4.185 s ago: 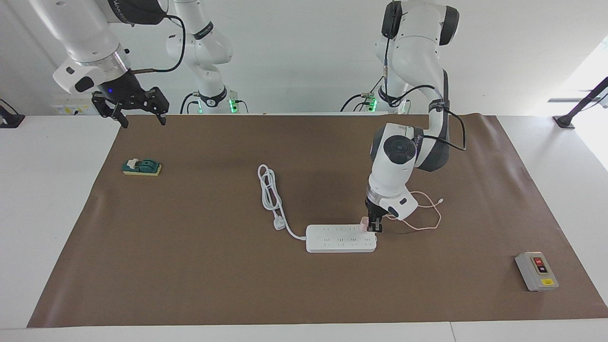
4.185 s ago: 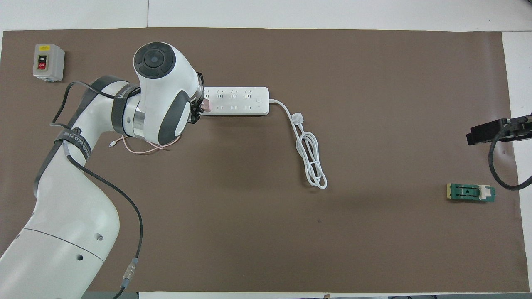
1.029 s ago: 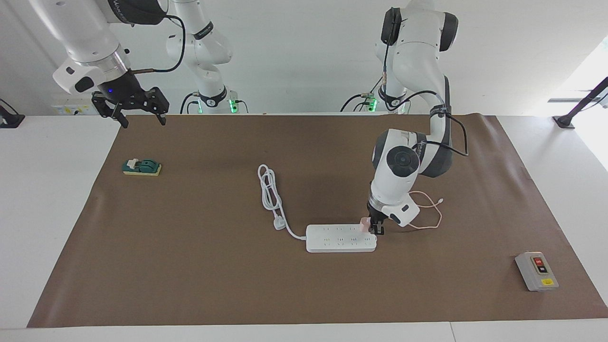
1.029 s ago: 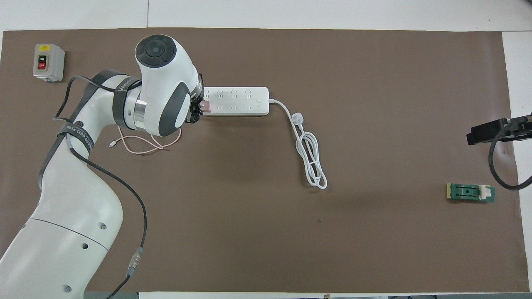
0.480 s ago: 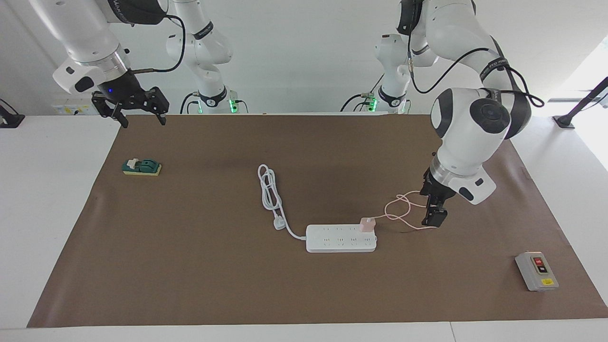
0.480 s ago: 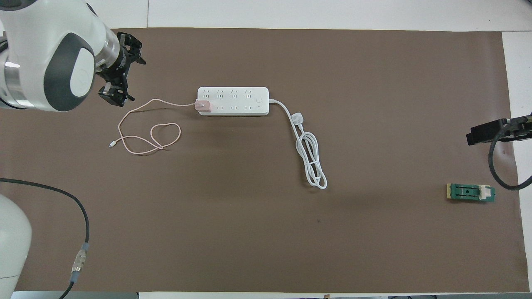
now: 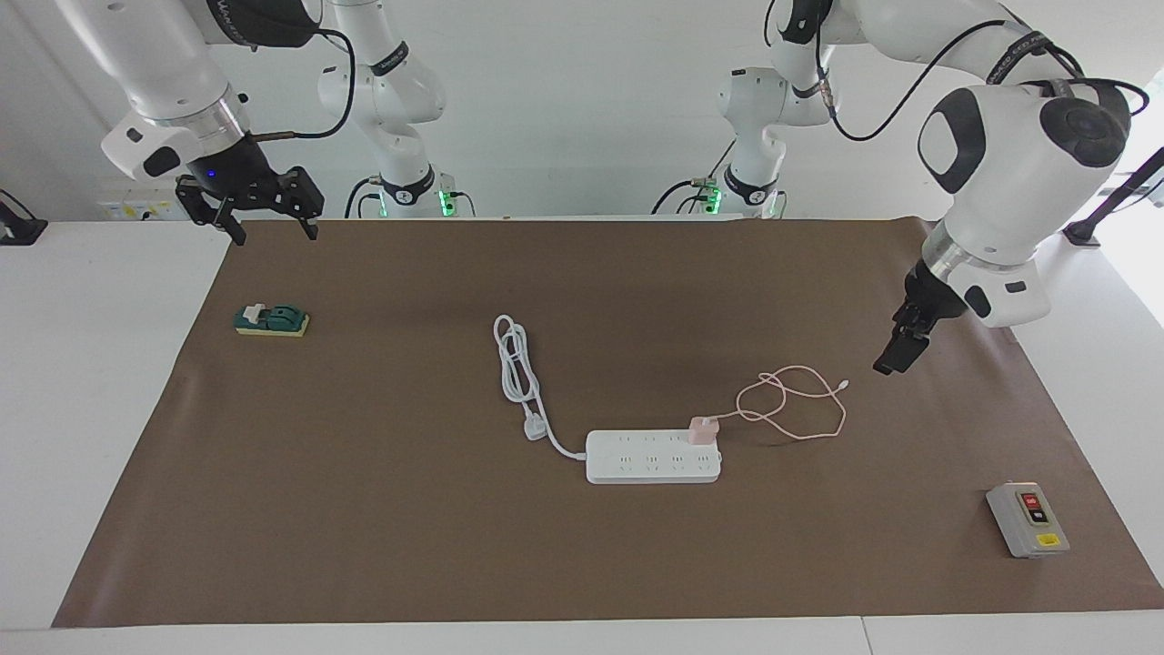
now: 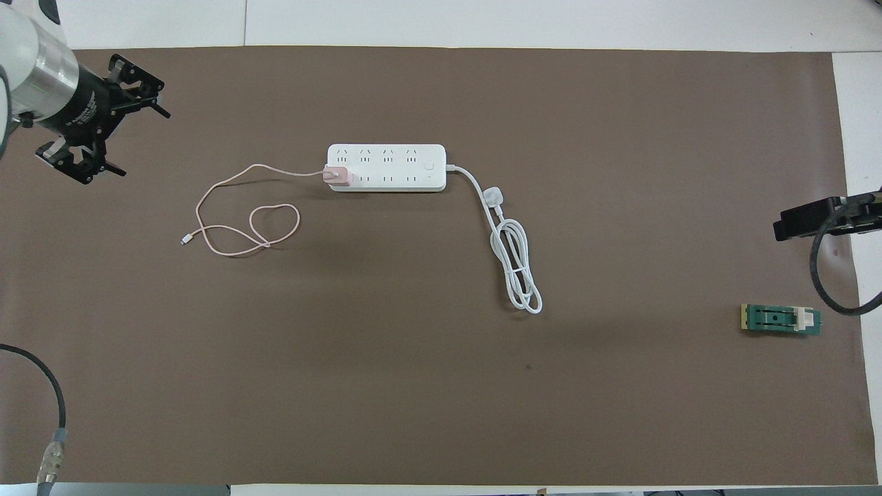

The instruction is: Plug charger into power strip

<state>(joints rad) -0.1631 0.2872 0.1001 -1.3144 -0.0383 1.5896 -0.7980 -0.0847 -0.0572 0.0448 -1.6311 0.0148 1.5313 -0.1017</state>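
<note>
The pale-pink charger (image 7: 702, 430) (image 8: 336, 176) stands plugged into the end socket of the white power strip (image 7: 650, 462) (image 8: 393, 167), at the strip's end toward the left arm. Its thin pink cable (image 7: 800, 409) (image 8: 234, 227) lies looped on the mat beside it. My left gripper (image 7: 896, 353) (image 8: 146, 145) hangs open and empty in the air over the left arm's end of the mat, well clear of the charger. At the right arm's end, my right gripper (image 7: 276, 235) waits raised and open, holding nothing.
The strip's thick white cord and plug (image 7: 520, 377) (image 8: 515, 265) lie coiled on the brown mat (image 7: 364, 509). A grey box with red and black buttons (image 7: 1028, 519) sits toward the left arm's end. A green switch block (image 7: 271, 320) (image 8: 781, 319) lies below the right gripper.
My left gripper has opened, let go of the charger and risen away toward the left arm's end of the table. The charger stays in the strip. The right arm has not moved.
</note>
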